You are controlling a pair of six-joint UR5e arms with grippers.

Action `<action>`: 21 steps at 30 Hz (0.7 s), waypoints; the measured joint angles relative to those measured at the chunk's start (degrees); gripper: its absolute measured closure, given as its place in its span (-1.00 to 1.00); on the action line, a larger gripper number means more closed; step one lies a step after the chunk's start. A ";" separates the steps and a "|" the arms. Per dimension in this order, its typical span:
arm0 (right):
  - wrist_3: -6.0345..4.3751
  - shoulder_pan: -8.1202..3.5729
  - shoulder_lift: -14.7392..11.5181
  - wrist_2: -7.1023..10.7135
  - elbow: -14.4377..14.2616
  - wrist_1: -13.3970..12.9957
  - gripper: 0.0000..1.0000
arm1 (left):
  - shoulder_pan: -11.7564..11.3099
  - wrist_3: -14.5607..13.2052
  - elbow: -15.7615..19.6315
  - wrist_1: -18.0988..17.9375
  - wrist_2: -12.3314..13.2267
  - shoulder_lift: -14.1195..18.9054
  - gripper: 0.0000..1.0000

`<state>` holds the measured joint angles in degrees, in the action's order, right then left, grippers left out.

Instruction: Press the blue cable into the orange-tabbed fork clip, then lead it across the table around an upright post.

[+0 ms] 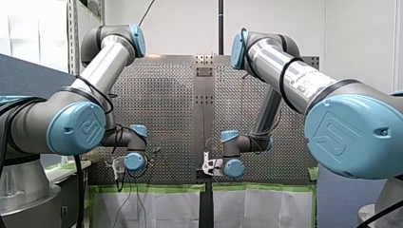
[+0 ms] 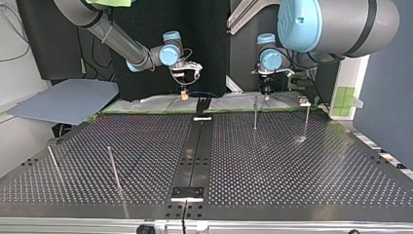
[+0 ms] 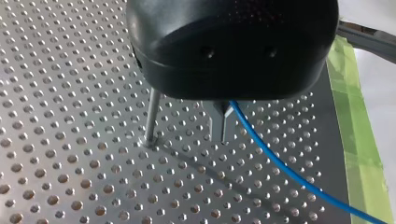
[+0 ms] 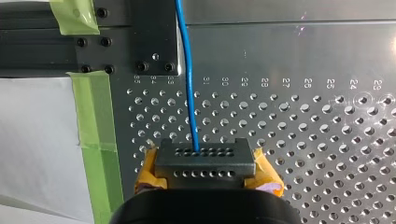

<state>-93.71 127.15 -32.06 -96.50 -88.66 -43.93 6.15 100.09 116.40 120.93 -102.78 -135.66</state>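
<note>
The blue cable (image 2: 200,92) hangs between both grippers along the table's far edge in the top view. My right gripper (image 4: 205,156), with yellow pads, is shut on the cable (image 4: 189,84), which runs ahead over the black rail. My left gripper (image 3: 223,131), with metal fingers, is shut on the cable (image 3: 280,163), which trails away toward the taped edge. An upright post (image 3: 151,116) stands just beside the left fingers. The black fork clip (image 2: 202,105) sits atop the post at the top view's far right; no orange tab shows.
Two posts (image 2: 255,112) (image 2: 307,119) stand near the left gripper and two more (image 2: 114,168) (image 2: 53,163) at the top view's near left. A black rail (image 2: 195,156) splits the perforated table. Green tape (image 4: 95,140) lines the far edge. A grey board (image 2: 68,100) lies off the table.
</note>
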 joint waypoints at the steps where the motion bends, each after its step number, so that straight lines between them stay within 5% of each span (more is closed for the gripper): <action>1: 0.00 0.00 0.01 0.00 0.00 0.00 1.00 | -0.09 0.17 -0.27 0.32 0.03 -0.03 1.00; 12: 0.11 -0.01 0.04 0.02 0.17 0.15 1.00 | -1.08 0.66 -1.15 4.09 -0.26 0.01 1.00; 21: 0.18 -0.01 0.06 0.00 0.37 0.27 1.00 | -1.02 -0.08 0.60 3.39 -0.20 2.00 1.00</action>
<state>-93.53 127.14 -32.00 -96.50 -88.29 -43.66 5.13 100.02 117.00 124.32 -102.98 -133.66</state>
